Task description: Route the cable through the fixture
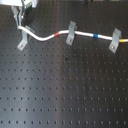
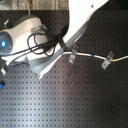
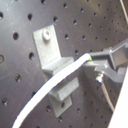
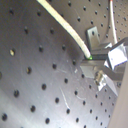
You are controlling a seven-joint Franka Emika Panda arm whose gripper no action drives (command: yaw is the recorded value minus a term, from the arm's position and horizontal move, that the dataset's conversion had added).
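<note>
A grey clip (image 3: pixel 52 57) sat just beside the tool (image 3: pixel 97 62), which was clamped on the cable (image 3: pixel 55 82) end. The cable already ran through two farther clips; seating it in this last one seemingly remained.

We see a dark perforated table (image 1: pixel 65 95) carrying three grey clips (image 1: pixel 70 33), spaced well apart in a row, with a white cable (image 1: pixel 45 37) running across them.

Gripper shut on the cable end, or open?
Shut on it. In the first wrist view the gripper pinches the cable end, just over the fixture.
</note>
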